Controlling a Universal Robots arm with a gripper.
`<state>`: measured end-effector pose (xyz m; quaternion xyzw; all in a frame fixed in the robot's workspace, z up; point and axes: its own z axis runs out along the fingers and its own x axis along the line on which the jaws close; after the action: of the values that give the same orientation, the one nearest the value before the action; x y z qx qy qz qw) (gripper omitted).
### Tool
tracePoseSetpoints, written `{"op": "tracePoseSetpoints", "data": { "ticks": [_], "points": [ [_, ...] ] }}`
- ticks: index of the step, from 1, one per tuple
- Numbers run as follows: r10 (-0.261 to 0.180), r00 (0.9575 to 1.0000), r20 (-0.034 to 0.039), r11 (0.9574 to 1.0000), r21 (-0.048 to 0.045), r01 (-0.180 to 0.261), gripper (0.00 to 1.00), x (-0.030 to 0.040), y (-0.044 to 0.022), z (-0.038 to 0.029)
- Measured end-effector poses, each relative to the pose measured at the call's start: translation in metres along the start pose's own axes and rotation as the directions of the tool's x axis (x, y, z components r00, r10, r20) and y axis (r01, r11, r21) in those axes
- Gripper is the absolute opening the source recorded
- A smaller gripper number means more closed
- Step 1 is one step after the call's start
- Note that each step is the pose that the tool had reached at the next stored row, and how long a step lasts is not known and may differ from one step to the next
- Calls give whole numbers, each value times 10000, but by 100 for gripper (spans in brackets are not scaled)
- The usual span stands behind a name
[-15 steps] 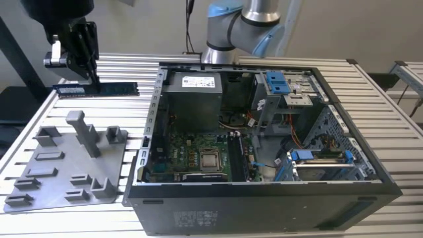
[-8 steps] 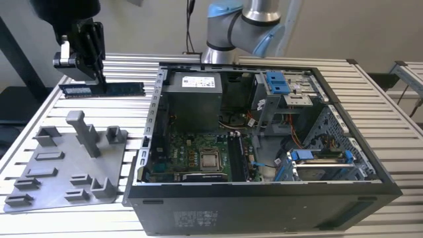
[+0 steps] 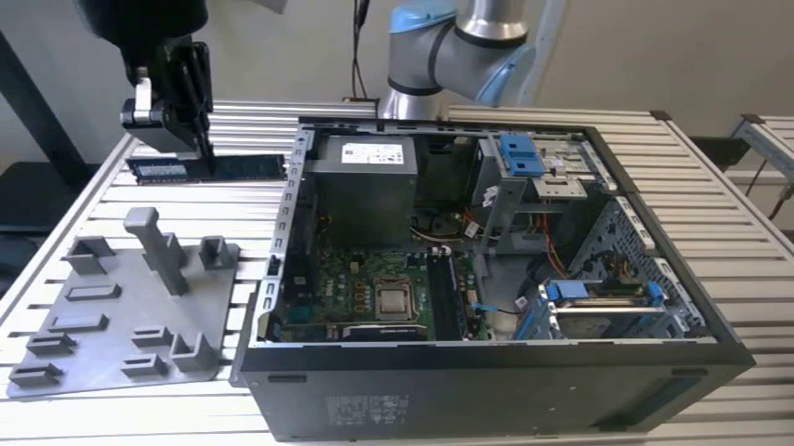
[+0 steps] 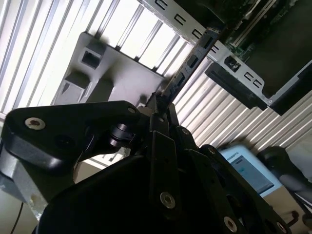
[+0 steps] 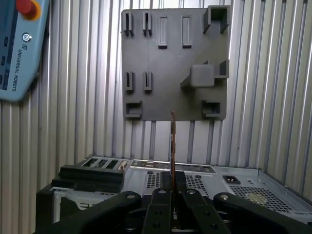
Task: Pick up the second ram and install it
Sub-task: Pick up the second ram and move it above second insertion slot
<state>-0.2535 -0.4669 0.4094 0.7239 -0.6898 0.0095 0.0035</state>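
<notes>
One slatted metal table (image 3: 707,177) carries everything. On it, filling the centre and right of the exterior view, lies an open computer case (image 3: 496,358) with its motherboard (image 3: 372,288) facing up. A grey tray (image 3: 112,316) of empty holders sits at lower left, just beside the case. The arm (image 3: 453,46) rises behind the case at the top of the frame.

At upper left the tool (image 3: 199,149) hangs over the table. Both wrist views show its fingers drawn nearly together, clamped on the second ram (image 5: 172,141), which stands edge-on between them. In the exterior view the second ram (image 3: 242,167) runs left to right, level with the table. It is well clear of the slats. The case lies toward the exterior view's right.
</notes>
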Motion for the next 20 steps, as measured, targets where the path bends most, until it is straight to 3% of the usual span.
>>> {"op": "tracePoseSetpoints", "data": {
  "ticks": [20],
  "points": [
    [-2, 10000, -1, 10000, 0, 2, 14, 24, -307, 3]
  ]
}}
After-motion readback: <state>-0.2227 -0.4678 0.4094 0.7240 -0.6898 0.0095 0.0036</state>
